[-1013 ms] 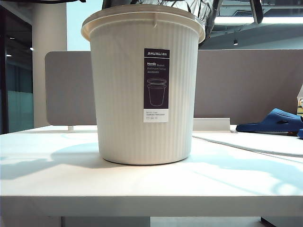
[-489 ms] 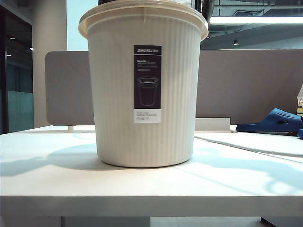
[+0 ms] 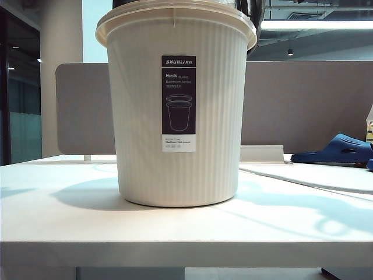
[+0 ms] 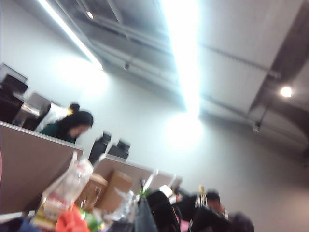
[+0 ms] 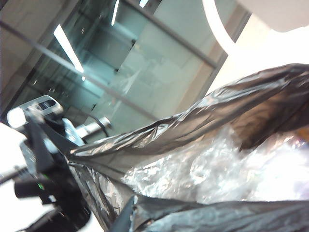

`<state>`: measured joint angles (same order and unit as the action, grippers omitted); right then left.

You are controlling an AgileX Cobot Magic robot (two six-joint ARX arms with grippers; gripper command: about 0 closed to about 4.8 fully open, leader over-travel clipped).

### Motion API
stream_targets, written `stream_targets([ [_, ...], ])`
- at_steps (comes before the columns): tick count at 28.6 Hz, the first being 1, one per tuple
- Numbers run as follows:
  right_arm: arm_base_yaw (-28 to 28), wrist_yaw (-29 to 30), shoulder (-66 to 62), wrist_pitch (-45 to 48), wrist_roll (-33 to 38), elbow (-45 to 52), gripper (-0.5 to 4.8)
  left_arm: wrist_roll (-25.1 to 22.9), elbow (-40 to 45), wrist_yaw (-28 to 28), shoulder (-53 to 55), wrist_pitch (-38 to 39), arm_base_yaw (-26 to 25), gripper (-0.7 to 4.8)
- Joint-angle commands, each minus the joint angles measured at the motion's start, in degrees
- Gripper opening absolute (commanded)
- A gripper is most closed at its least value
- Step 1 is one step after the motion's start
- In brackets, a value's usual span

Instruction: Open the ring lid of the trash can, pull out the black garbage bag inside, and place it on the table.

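The cream ribbed trash can (image 3: 175, 116) stands in the middle of the table (image 3: 58, 221) and hides most of both arms. I cannot tell the ring lid apart from its beige rim; a thin pale arc (image 5: 216, 26) shows in the right wrist view. There the black garbage bag (image 5: 203, 125) hangs stretched and glossy, with clear plastic inside. My right gripper (image 5: 129, 218) is shut on its near edge. My left gripper (image 5: 58, 154) pinches the far corner. The blurred left wrist view looks up at the ceiling, with the left gripper (image 4: 144, 218) a dark shut wedge.
A grey-brown partition (image 3: 303, 105) runs behind the table. A blue slipper (image 3: 341, 149) lies at the far right beside a white mat (image 3: 315, 175). In the left wrist view a seated person (image 4: 72, 126) and cardboard boxes (image 4: 113, 188) lie beyond a partition.
The trash can has shifted and turned, so its label now sits further left. The crinkled bag seen above the rim's right side has mostly gone from the exterior view.
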<state>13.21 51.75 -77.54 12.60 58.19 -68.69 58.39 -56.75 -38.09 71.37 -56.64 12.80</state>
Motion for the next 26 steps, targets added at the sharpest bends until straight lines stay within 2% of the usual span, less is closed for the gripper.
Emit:
stream_targets([
  [1, 0.11, 0.24, 0.28, 1.36, -0.24, -0.39, -0.06, -2.58, -5.16, -5.62, -3.54, 20.50, -5.70, -0.05],
  [2, 0.11, 0.28, 0.28, 1.36, -0.26, -0.39, -0.06, -6.97, -8.59, -6.84, -4.55, 35.17, -6.99, -0.05],
  [3, 0.11, 0.28, 0.28, 1.36, -0.28, -0.39, -0.06, -9.94, -10.12, -7.23, -4.72, 40.74, -7.32, -0.04],
  [4, 0.13, 0.33, 0.28, 1.29, -0.31, -0.39, -0.06, -15.74, -13.40, -8.57, -4.72, 50.80, -7.45, 0.60],
  [6, 0.13, 0.35, 0.28, 0.87, -0.35, -0.39, -0.05, -20.83, -17.07, -9.49, -4.66, 59.14, -6.19, 1.62],
  [9, 0.13, 0.55, 0.31, 0.83, -0.33, -0.39, -0.06, -22.05, -20.41, -5.49, -4.63, 64.70, -3.74, 1.62],
  [10, 0.20, 0.50, 0.28, 0.63, -0.35, -0.39, -0.06, -23.08, -21.27, -5.25, -4.57, 66.47, -3.74, 1.83],
  [13, 0.22, 0.79, 0.31, -0.42, -0.96, -0.37, -0.06, -24.22, -21.81, -3.65, -4.50, 69.64, -1.68, 1.89],
  [14, 0.31, 0.94, 0.31, -0.50, -0.98, -0.39, -0.06, -25.70, -21.81, -2.91, -4.48, 71.32, -0.92, 2.09],
  [15, 0.52, 0.90, 0.31, -0.57, -1.01, -0.37, -0.06, -25.92, -21.81, -2.82, -4.48, 72.11, -0.92, 2.60],
  [16, 1.18, 0.72, 0.28, -0.61, -1.22, -0.37, -0.06, -26.82, -21.81, -2.56, -4.48, 73.57, -0.50, 3.35],
  [20, 1.53, 0.92, 0.28, -0.87, -1.66, -0.37, -0.06, -26.95, -21.81, 0.59, -4.35, 74.60, 2.78, 3.48],
  [22, 1.57, 0.85, 0.28, -1.66, -1.97, -0.37, -0.06, -26.95, -21.81, 0.37, -4.33, 74.62, 3.61, 4.00],
  [26, 1.57, 0.92, 0.28, -3.80, -3.50, -0.37, -0.05, -28.55, -21.81, 2.32, -3.80, 75.84, 6.43, 3.99],
])
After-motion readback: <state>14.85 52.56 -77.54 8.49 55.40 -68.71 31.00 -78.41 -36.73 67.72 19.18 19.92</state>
